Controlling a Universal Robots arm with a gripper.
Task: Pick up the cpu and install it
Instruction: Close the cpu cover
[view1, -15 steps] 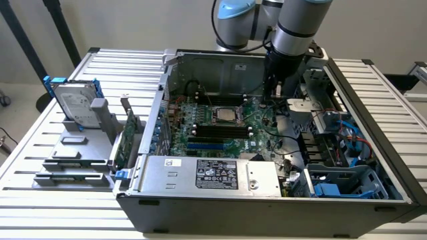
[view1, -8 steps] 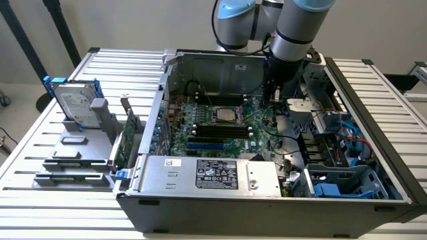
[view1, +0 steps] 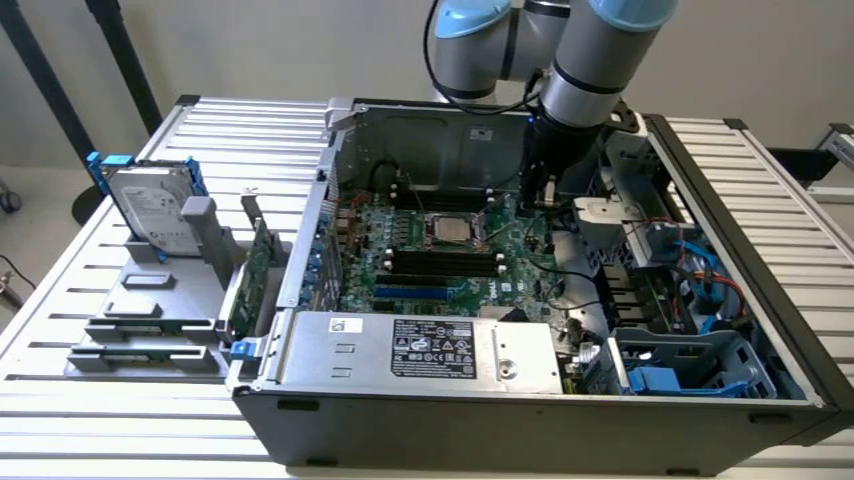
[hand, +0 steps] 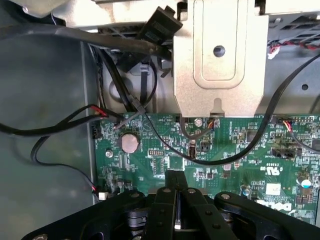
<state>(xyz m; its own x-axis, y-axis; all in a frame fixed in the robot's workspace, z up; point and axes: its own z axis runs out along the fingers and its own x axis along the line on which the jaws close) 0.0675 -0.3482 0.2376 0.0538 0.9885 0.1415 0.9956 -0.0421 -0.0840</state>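
The cpu (view1: 450, 229), a small shiny silver square, lies flat in the socket frame at the middle of the green motherboard (view1: 400, 262) inside the open computer case (view1: 534, 415). My gripper (view1: 543, 200) hangs inside the case to the exterior view's right of the cpu, apart from it. In the wrist view, my gripper (hand: 176, 186) is shut, its black fingers (hand: 167, 200) pressed together with nothing between them. It hovers over the motherboard (hand: 165, 160) near a round coin battery (hand: 130, 143).
A silver hard drive with blue rails (view1: 150, 205) stands in a grey holder at the exterior view's left, next to green cards (view1: 254, 268). Black cables (hand: 60, 125) and a metal bracket (hand: 217, 55) are close ahead of the fingers. The power supply (view1: 420, 350) fills the case front.
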